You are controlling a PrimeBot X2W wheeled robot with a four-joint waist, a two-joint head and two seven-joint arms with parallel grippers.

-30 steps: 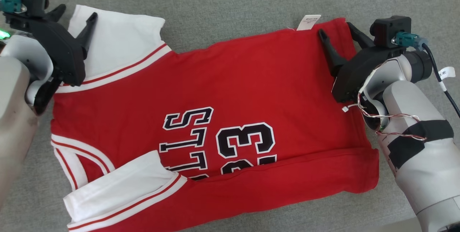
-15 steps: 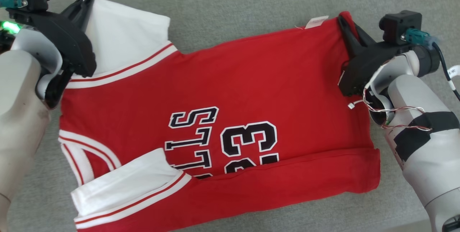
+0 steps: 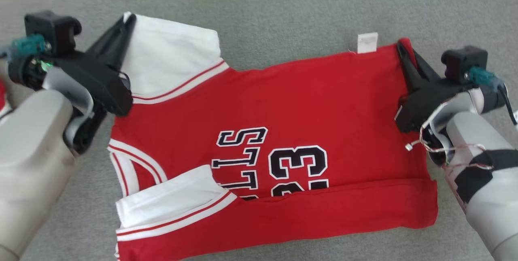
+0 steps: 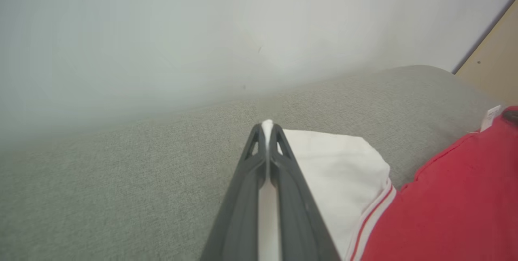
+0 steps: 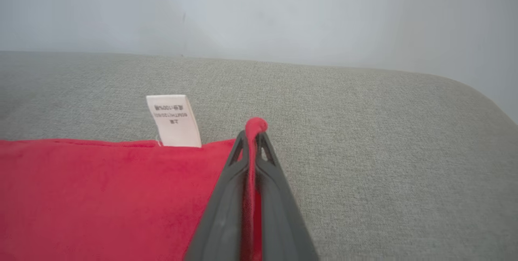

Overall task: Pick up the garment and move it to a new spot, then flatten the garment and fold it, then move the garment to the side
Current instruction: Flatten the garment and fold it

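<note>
Jersey (image 3: 283, 103) flat on grey cushion (image 3: 283, 6), near edge already folded over. Left gripper (image 3: 128, 17) pinched on white sleeve (image 3: 170, 58) corner. Right gripper (image 3: 402, 44) pinched on far red corner beside label (image 3: 367, 42). Likely both far corners are held so that edge folds over evenly.

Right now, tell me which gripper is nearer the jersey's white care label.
Right. The right gripper pinches the red hem corner beside the care label; the left gripper clamps the white sleeve at the far end of the jersey.
</note>
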